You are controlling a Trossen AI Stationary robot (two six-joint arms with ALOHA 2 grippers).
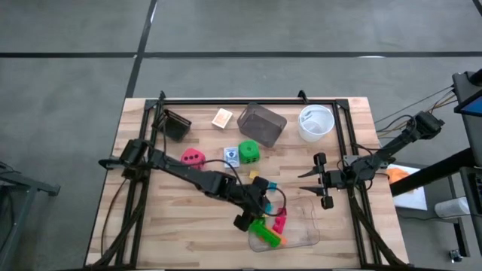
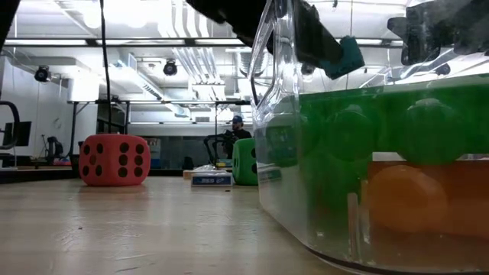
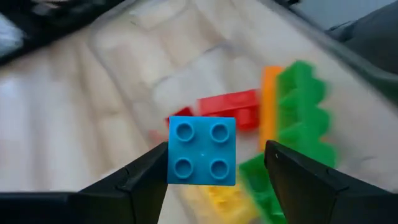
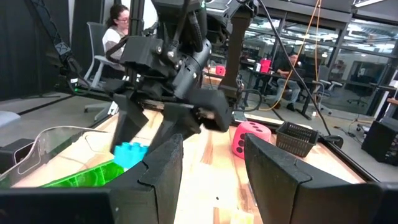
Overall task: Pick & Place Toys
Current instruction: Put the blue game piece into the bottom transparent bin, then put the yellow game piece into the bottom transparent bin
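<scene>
- Nearest the low camera stands the clear tray (image 2: 263,153), its wall filling that view's right side, with green and orange bricks showing through it.
- From above, the tray lies at the front of the wooden surface (image 1: 188,226) and holds a green brick (image 1: 266,234), a pink brick (image 1: 279,223) and an orange one.
- The left gripper (image 3: 214,163) hangs over the tray; a teal brick (image 3: 202,151) sits between its jaws, touching one of them, with a gap to the other.
- The right gripper (image 4: 208,168) waits beside the tray's right end, jaws parted and empty.
- Further back sit a pink-red die (image 1: 193,157), a green die (image 1: 248,152) and a small card pack (image 1: 231,156) between them.
- Along the far edge are a tan block (image 1: 221,118), a dark basket (image 1: 176,125), a grey bin (image 1: 261,124) and a white bowl (image 1: 315,123).
</scene>
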